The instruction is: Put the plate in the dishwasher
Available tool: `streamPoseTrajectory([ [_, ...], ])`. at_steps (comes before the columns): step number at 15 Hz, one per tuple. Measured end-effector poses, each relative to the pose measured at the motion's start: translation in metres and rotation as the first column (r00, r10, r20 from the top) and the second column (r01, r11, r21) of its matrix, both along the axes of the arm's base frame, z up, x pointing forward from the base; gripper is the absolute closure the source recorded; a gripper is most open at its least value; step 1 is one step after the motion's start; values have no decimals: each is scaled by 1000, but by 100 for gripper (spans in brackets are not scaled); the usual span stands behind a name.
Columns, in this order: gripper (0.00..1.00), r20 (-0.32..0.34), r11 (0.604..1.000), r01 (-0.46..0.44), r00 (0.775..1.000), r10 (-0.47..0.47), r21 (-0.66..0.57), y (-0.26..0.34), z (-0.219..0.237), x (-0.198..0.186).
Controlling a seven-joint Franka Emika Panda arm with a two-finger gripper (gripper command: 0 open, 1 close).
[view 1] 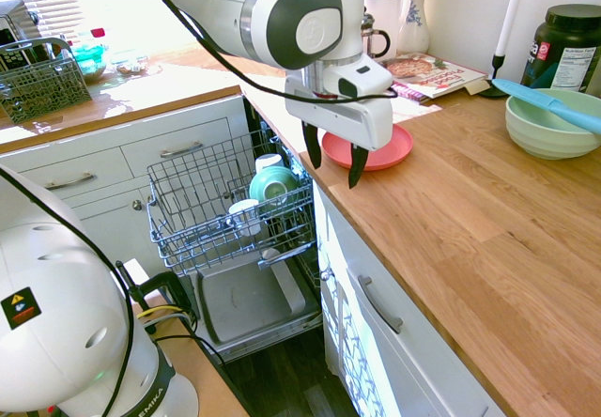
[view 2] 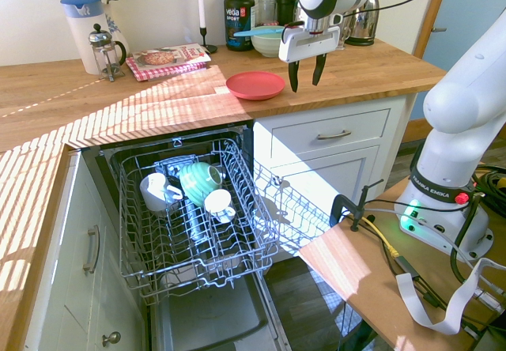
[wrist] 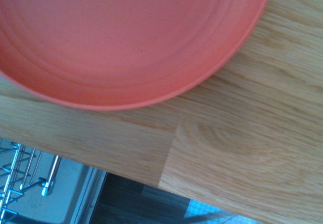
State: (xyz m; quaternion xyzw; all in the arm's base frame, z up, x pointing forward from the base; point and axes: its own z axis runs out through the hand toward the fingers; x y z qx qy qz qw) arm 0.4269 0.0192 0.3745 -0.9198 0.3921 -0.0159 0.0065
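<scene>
In the first exterior view the white two-finger gripper point(view 1: 332, 162) stands in front of the small round coral-red plastic plate point(view 1: 387, 154), covering its near-left part. The wrist view cuts the same plate off along two of the picture's edges, so only a part of its face and raised rim shows. A corner of the grey wire pull-out rack point(wrist: 22, 176) of the under-counter dishwasher point(view 1: 246, 300) shows there too, the rest lost past the frame. The label on the dark round supplement tub point(view 1: 566, 49) is too small to read, and the tub is cropped by the picture's edge.
</scene>
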Motion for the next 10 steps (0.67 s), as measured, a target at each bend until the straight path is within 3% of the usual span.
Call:
streamPoseTrajectory([
  [3, 0, 5, 1000, 14, 1000, -14, 11, -3, 2, 0],
  [5, 0, 43, 998, 44, 998, -45, 39, -18, 8, 6],
  [8, 0, 123, 986, 68, 989, -87, 152, -49, 15, 26],
  [10, 0, 144, 973, 60, 985, -94, 224, -53, 7, 44],
])
